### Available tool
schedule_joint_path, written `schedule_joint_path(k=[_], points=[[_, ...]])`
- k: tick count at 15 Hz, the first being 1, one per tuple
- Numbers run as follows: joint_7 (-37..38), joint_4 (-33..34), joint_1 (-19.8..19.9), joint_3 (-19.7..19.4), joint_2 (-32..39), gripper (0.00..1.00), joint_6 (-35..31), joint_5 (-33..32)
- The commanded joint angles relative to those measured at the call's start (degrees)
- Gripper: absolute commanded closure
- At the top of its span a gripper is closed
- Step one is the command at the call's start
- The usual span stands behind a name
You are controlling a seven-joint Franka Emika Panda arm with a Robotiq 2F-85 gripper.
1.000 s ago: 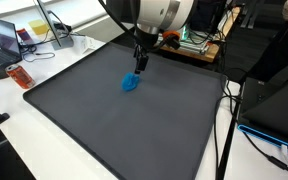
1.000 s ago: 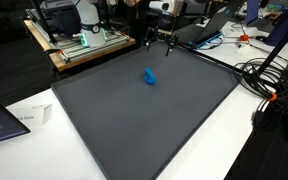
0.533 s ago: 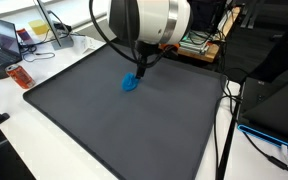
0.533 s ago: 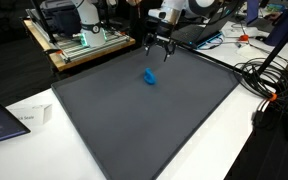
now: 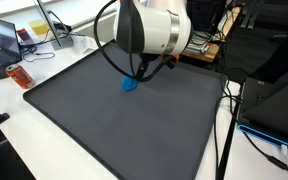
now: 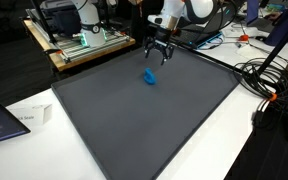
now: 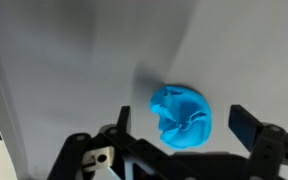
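Observation:
A crumpled bright blue cloth lies on the dark grey mat. It shows in both exterior views. My gripper is open and empty, above the cloth, with one finger on each side of it in the wrist view. In an exterior view the gripper hangs just behind and above the cloth, not touching it. In the exterior view from the arm's side, the arm's white body hides most of the gripper.
The mat covers most of a white table. A laptop and an orange item sit at one corner. A machine on a wooden stand is behind the mat. Cables lie along one side. A small white box is near the front.
The arm has swung lower and toward the blue cloth, bringing the open gripper closer above it. The cloth has not moved.

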State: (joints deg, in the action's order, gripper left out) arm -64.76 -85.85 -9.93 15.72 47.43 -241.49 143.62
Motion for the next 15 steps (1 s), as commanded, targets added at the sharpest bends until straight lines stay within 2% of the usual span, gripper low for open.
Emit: schedule_joint_path(k=[1,7,8,10,15], points=[[5.86,1.39,-4.67,-4.69,0.07,0.0,-1.54,0.0],[11.52,-1.58,-12.44,-14.35,-0.01,0.0,-1.11,0.0],[9.46,-0.4,-9.91,-11.34,0.14,0.0,-0.05,0.0],[10.3,-1.03,-11.45,-13.22,0.23,0.0,-0.04,0.0],[10.45,-1.08,-11.72,-13.71,0.26,0.0,-0.04,0.0]])
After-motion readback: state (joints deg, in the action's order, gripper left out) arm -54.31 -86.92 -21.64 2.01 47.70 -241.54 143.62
